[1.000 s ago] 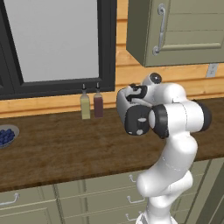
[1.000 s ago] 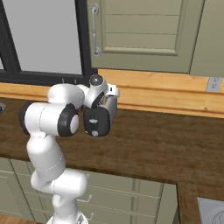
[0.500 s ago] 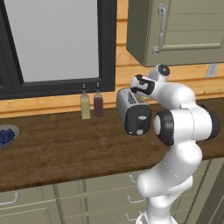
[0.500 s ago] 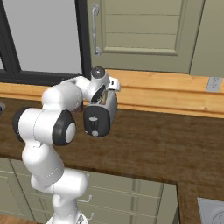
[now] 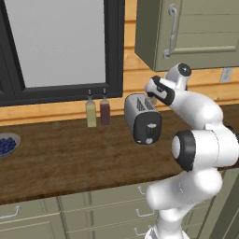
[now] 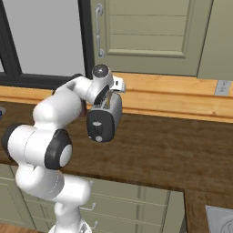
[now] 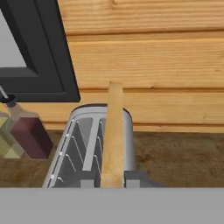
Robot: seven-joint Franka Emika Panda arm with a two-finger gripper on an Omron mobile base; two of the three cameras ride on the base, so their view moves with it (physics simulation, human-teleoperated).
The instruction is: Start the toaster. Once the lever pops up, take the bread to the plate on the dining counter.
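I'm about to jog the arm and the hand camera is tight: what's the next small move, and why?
Probably lift straight up. In the hand view the bread stands edge-on between the fingertips with its lower end at the toaster slots, so it looks gripped but barely clear. The gripper sits right over the toaster top; moving sideways now could catch the slice on the slot.

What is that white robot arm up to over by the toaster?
It is pulling toast. The arm reaches over the silver toaster on the dark wood counter, and its hand is closed on a thin slice of bread standing edge-up above one slot. The slice looks mostly out of the toaster. Two small bottles stand just to the side by the window, and a bowl of blue berries sits farther along the counter.
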